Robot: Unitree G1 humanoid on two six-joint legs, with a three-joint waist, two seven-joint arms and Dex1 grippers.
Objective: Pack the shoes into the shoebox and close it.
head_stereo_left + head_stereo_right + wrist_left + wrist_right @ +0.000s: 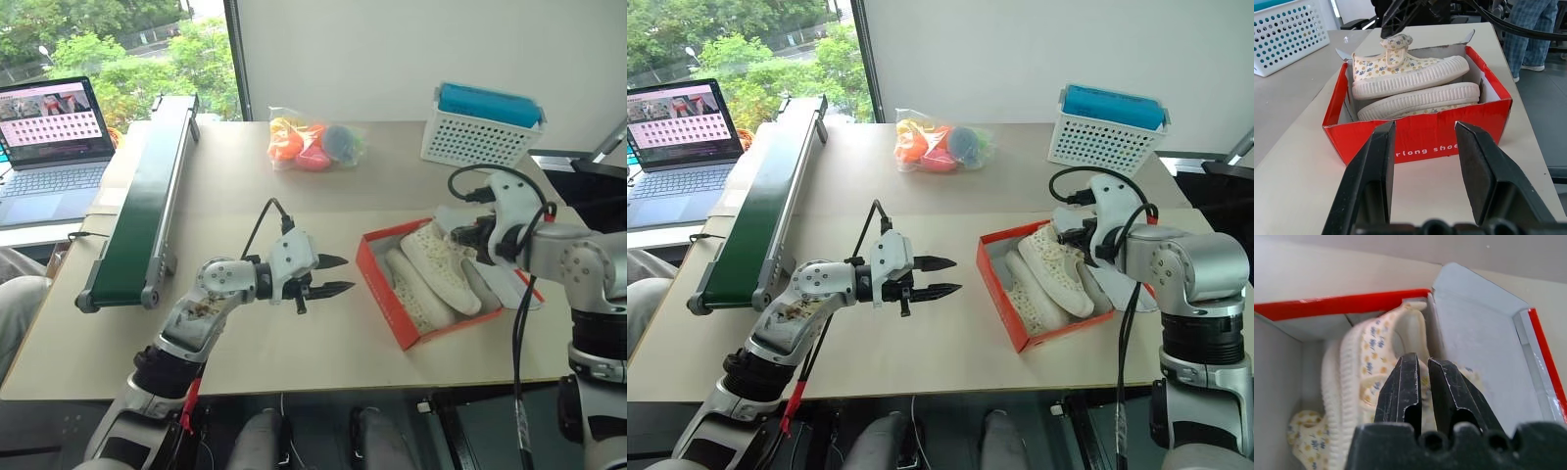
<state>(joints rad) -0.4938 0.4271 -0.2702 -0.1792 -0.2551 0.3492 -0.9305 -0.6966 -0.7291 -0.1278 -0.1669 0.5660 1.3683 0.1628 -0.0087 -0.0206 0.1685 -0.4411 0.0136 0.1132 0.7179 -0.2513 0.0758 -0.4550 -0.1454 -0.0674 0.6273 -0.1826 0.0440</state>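
Observation:
The red shoebox (380,290) stands open on the table at the right, with its lid (1474,333) folded back on the far side. Both cream shoes lie inside it. One shoe (1415,100) lies low against the near wall. The other shoe (1400,73) leans on its side above it. My right gripper (1422,360) is over the box, shut on the collar of that upper shoe. My left gripper (333,274) hovers open over the table left of the box, pointing at its red wall with nothing between its fingers (1376,166).
A white perforated basket (480,132) with a blue thing on top stands at the back right. A bag of coloured toys (313,145) lies at the back centre. A conveyor belt (147,206) and a laptop (54,147) are on the left. A person's legs (1533,34) show beyond the table.

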